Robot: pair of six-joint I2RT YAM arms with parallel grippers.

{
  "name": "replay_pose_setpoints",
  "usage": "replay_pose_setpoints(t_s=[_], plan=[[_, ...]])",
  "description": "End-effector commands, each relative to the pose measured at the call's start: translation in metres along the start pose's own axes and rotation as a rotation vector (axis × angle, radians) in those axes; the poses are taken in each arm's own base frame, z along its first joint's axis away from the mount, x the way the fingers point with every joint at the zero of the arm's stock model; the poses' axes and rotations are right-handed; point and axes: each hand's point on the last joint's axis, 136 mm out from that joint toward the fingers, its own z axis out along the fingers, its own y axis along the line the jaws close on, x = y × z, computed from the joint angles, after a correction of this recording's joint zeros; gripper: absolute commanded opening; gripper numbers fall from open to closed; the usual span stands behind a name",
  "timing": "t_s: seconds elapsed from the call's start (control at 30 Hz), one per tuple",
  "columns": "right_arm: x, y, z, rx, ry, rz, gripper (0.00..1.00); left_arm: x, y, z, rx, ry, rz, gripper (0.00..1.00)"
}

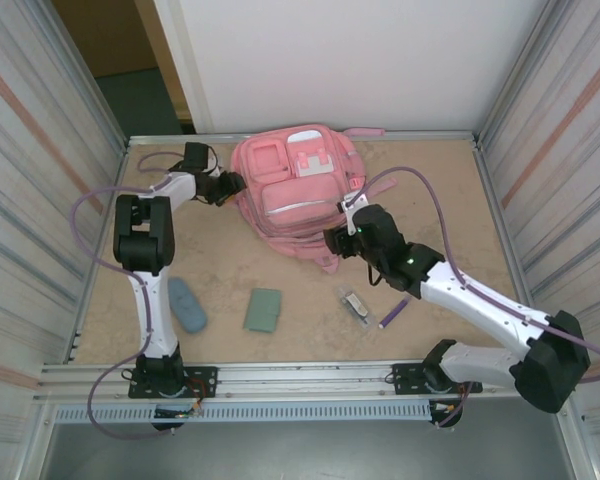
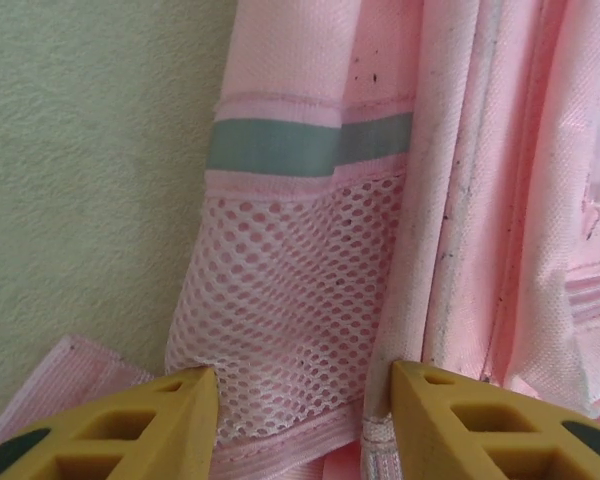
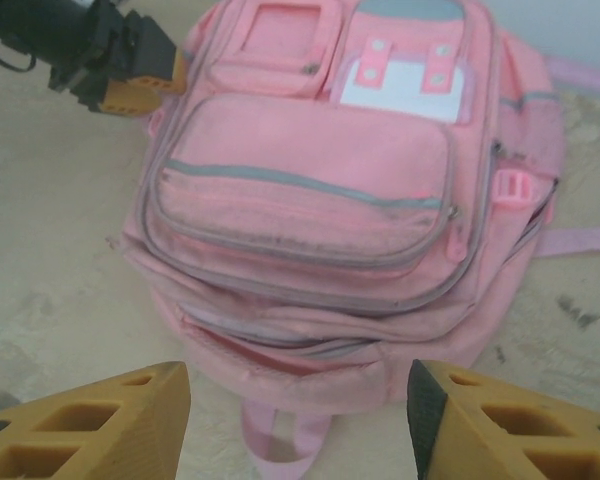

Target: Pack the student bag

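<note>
The student bag (image 1: 298, 190) is a large pink backpack lying flat at the back middle of the table, front pockets up. My left gripper (image 1: 232, 185) is at its left side. In the left wrist view its yellow fingers (image 2: 130, 430) stand open on either side of the bag's pink mesh side pocket (image 2: 290, 300), not pinching it. My right gripper (image 1: 338, 240) hovers open at the bag's near end. In the right wrist view its jaws (image 3: 300, 420) frame a partly unzipped opening (image 3: 280, 345) and the pink carry loop (image 3: 280, 440). The left gripper (image 3: 130, 80) shows there at top left.
Loose on the table in front of the bag lie a blue object (image 1: 188, 303), a green flat object (image 1: 264, 309), a small clear-and-white packaged item (image 1: 356, 305) and a purple pen (image 1: 394, 313). Metal-framed walls close in the table on both sides and at the back.
</note>
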Motion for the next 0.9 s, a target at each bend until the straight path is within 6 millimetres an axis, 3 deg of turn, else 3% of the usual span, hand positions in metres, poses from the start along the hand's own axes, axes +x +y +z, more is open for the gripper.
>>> replay_pose_setpoints(t_s=[0.0, 0.23, 0.47, 0.87], plan=[[0.026, 0.010, 0.019, -0.008, 0.096, 0.073, 0.59, -0.018, 0.015, -0.004, -0.074, -0.050, 0.013, 0.47], [0.044, 0.043, 0.057, -0.004, 0.191, 0.086, 0.59, -0.006, 0.035, 0.000, -0.091, -0.046, -0.065, 0.47], [0.061, 0.043, 0.081, 0.100, 0.250, 0.100, 0.60, 0.001, 0.071, -0.011, -0.048, -0.082, -0.211, 0.50], [0.071, 0.046, 0.093, 0.122, 0.260, 0.053, 0.59, -0.002, 0.025, 0.006, 0.217, 0.005, -0.057, 0.50]])
